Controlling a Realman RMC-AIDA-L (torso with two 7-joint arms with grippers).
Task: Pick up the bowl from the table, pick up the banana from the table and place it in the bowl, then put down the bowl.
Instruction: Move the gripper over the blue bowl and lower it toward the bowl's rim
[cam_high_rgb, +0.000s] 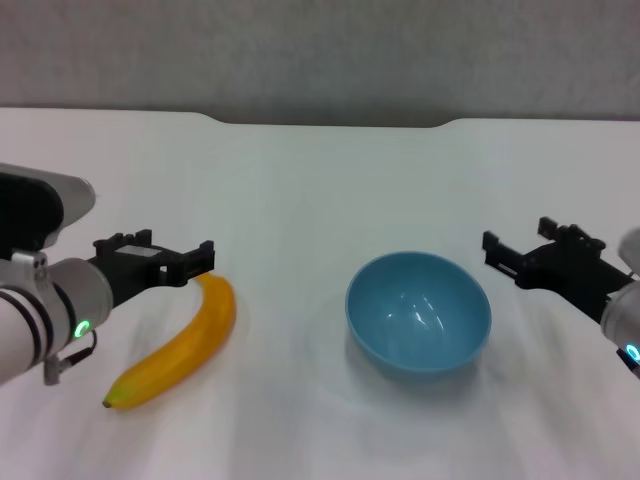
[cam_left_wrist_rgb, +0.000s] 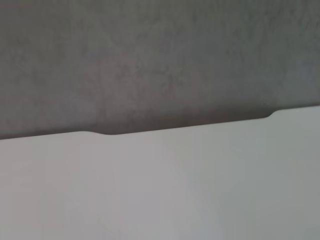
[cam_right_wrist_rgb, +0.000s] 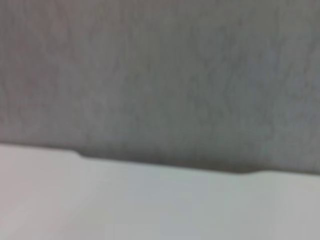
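A: At left, the left gripper (cam_high_rgb: 195, 262) hangs over the far end of the banana (cam_high_rgb: 178, 350), which lies on the white counter (cam_high_rgb: 300, 190), its other end nearer and farther left. Those jaws are parted.

B: And the middle?

A: The bowl (cam_high_rgb: 418, 312), upright and empty, sits right of centre, well apart from the banana. Nothing is lifted yet.

B: The far right?

A: The right gripper (cam_high_rgb: 512, 258) hovers just beside the bowl's right rim, not touching; its jaws are parted too. Both wrist cameras show only the counter's far edge and grey wall.

B: What could go wrong?

A: Likely the bowl: a glossy, curved rim may slip or tip in a shallow pinch. The banana, longer than the bowl is wide, could roll out if dropped off-centre.
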